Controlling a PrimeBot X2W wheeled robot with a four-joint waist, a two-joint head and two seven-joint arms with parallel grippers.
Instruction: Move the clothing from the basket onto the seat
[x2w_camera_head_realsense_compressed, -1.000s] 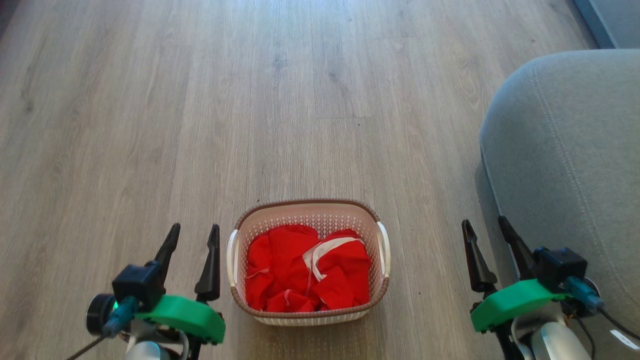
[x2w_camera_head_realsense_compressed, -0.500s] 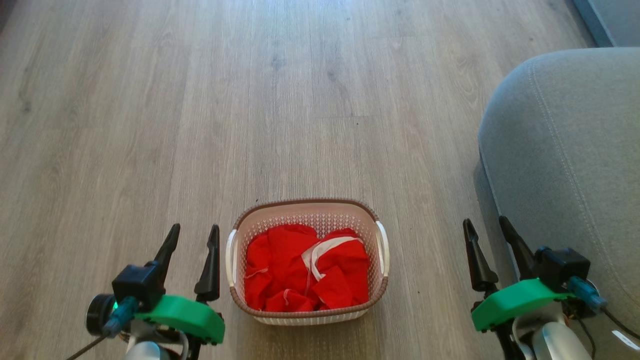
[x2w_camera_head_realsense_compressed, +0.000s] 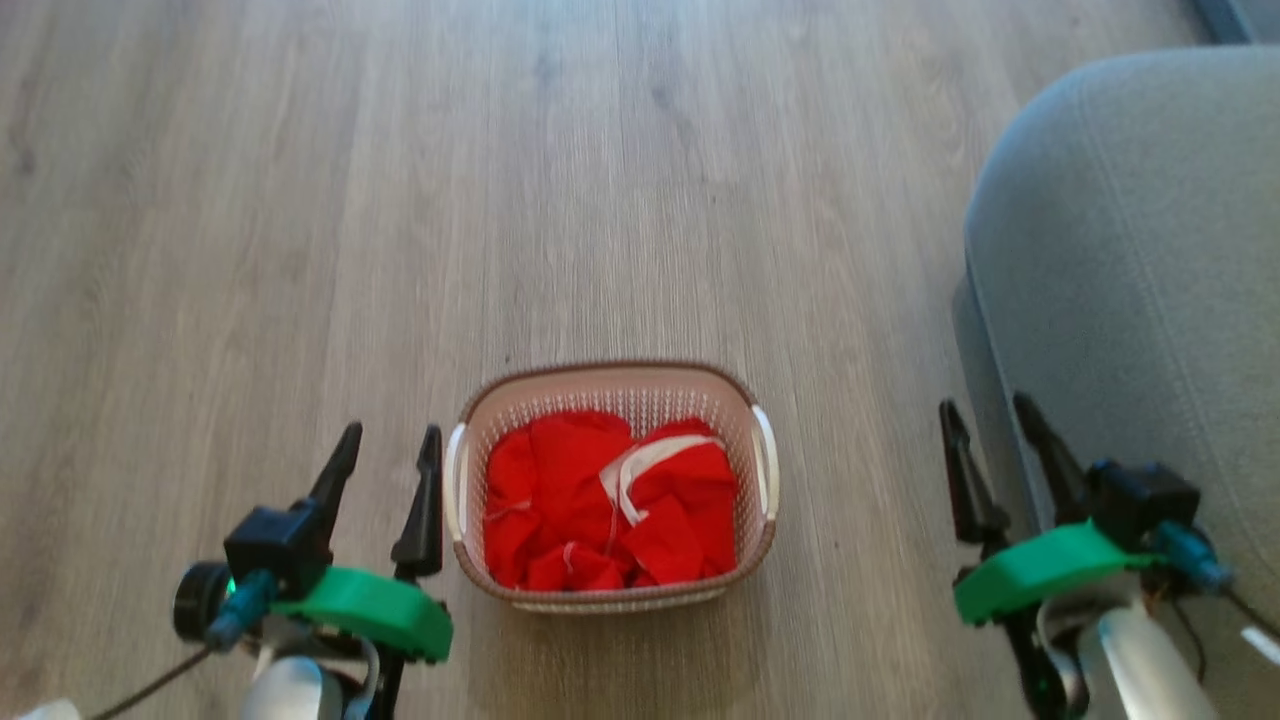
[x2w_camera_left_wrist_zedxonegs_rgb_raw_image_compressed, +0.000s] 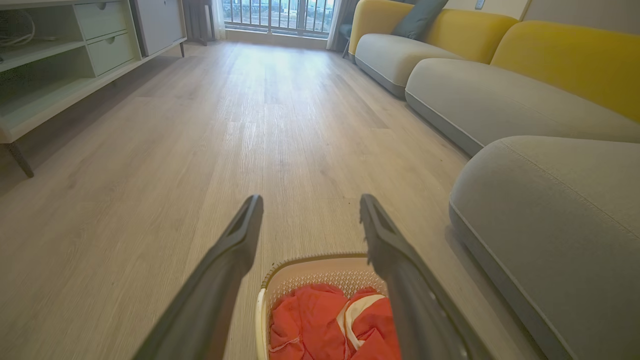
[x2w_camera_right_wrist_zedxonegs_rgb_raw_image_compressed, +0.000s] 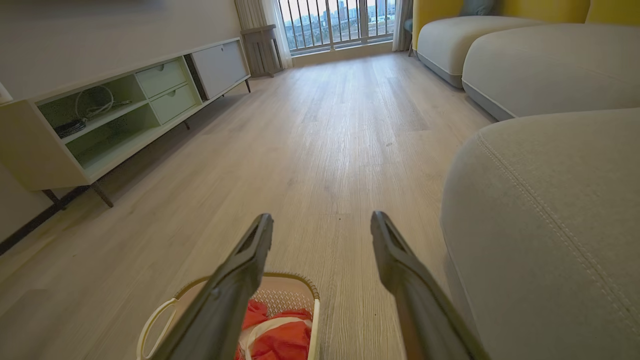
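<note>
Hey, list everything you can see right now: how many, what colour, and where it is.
basket: one, cream with a brown rim, on the floor between the grippers
clothing: one pile, number of pieces unclear, red with white trim, inside the basket
seat: one, grey, right of the basket
floor: pale wood planks, under everything
sofa: grey cushions with yellow backs, beyond the seat
pillow: one, dark grey, on the sofa's far end
cabinet: one, pale, low, along the wall opposite the sofa
window: one, with a railing, at the room's far end
left gripper: one, dark fingers, open, left of the basket
right gripper: one, dark fingers, open, beside the seat
</note>
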